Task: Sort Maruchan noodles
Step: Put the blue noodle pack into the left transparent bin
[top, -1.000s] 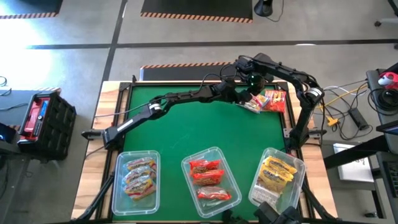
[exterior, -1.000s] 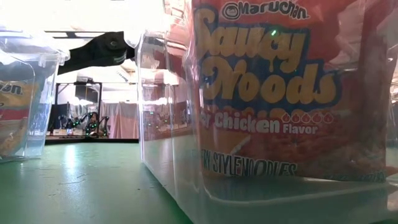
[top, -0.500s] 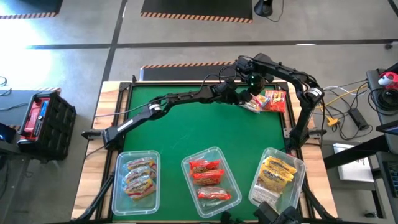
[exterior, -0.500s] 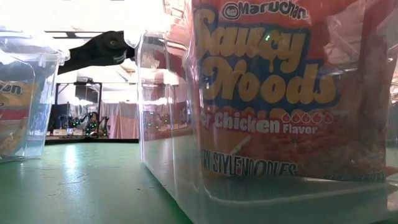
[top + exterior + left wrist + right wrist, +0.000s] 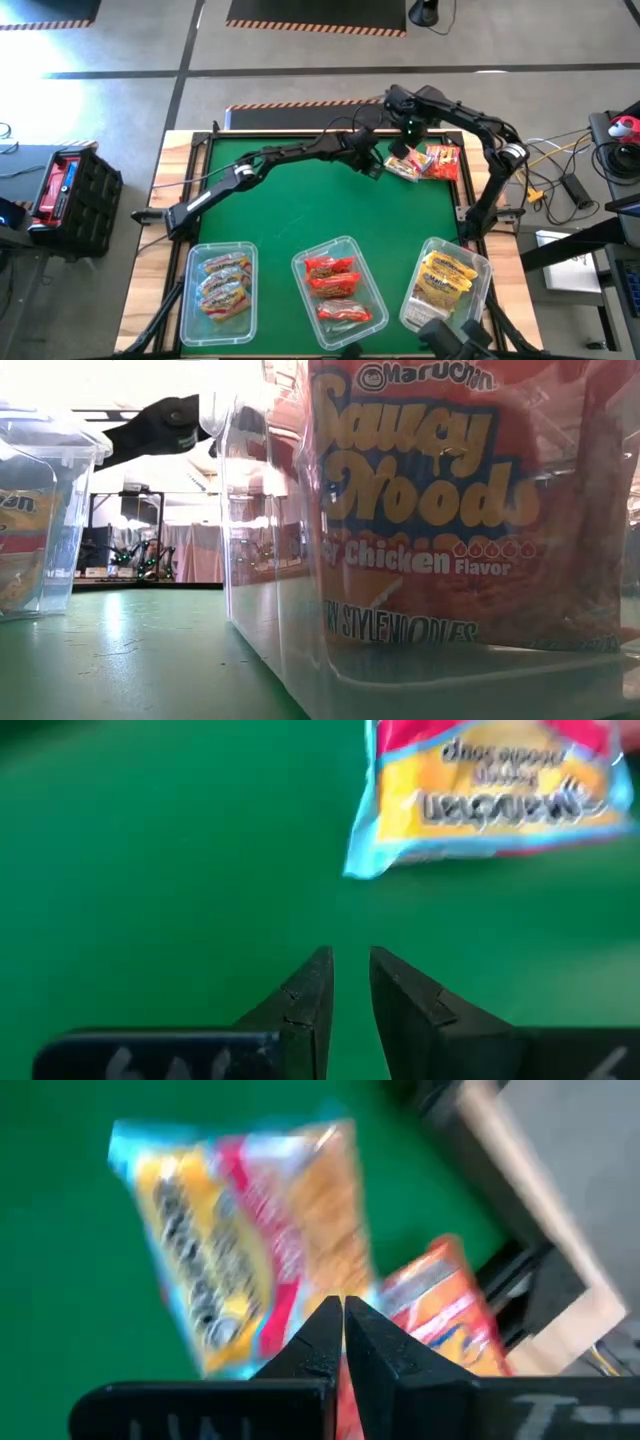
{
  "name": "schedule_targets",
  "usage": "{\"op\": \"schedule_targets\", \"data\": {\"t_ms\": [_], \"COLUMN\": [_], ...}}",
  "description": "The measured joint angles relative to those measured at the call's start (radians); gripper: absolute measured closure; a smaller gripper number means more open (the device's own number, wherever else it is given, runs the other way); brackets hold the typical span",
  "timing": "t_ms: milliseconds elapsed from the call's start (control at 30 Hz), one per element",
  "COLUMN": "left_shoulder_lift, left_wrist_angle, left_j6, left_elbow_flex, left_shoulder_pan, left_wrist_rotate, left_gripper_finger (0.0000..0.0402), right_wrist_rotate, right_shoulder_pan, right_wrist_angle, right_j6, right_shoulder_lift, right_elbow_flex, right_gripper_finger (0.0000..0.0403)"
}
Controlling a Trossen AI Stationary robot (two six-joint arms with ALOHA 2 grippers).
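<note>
Overhead, the left gripper (image 5: pixel 374 167) hovers above the green table (image 5: pixel 300 200) near its far right corner, its fingers (image 5: pixel 305 995) drawn almost together with only a thin gap and nothing between them. Just beyond it lies a blue-edged packet (image 5: pixel 403 166), flat on the felt and clear of the fingers. The right gripper (image 5: pixel 408 122) hangs over the same corner, close to the far edge, its fingers (image 5: pixel 322 1342) pressed together and empty, with the blue-edged packet and a red-orange packet (image 5: pixel 442 160) below it; these two packets touch or overlap by the right edge. Along the near edge stand three clear bins: the left bin (image 5: pixel 188 300) holds pink-and-yellow packets, the middle bin (image 5: pixel 300 270) red ones, and the right bin (image 5: pixel 482 268) yellow ones. From table height, a red packet (image 5: pixel 440 500) stands against the middle bin's wall.
</note>
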Motion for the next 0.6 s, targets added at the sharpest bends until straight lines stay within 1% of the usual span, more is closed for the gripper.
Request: {"op": "schedule_targets", "data": {"t_ms": [67, 133, 233, 333, 400, 500, 600], "left_shoulder_lift": [-0.016, -0.043, -0.091, -0.12, -0.134, -0.158, -0.18], "left_wrist_angle": [-0.017, -0.028, -0.033, -0.036, -0.042, -0.055, -0.06], "left_j6": [0.04, 0.078, 0.125, 0.139, 0.146, 0.151, 0.164], "left_elbow_flex": [0.0, 0.0, 0.0, 0.0, -0.001, -0.001, -0.001], "left_shoulder_pan": [-0.005, -0.017, -0.031, -0.035, -0.033, -0.032, -0.031], "left_wrist_rotate": [-0.008, -0.009, -0.007, -0.022, -0.024, -0.029, -0.029], "left_gripper_finger": [0.035, 0.035, 0.035, 0.035, 0.035, 0.035, 0.035], "right_wrist_rotate": [0.003, -0.001, -0.013, -0.016, -0.022, -0.049, -0.014], "right_shoulder_pan": [-0.027, -0.057, -0.099, -0.135, -0.147, -0.153, -0.15], "right_wrist_angle": [0.073, 0.108, 0.079, 0.065, 0.057, 0.0, -0.046], "right_j6": [0.012, 0.018, 0.034, 0.035, 0.042, 0.038, 0.029], "right_shoulder_lift": [-0.021, -0.025, -0.004, 0.023, 0.038, 0.06, 0.059], "right_elbow_flex": [-0.008, -0.011, -0.017, -0.034, -0.047, -0.072, -0.072], "right_gripper_finger": [0.0394, 0.0394, 0.0394, 0.0394, 0.0394, 0.0394, 0.0394]}}
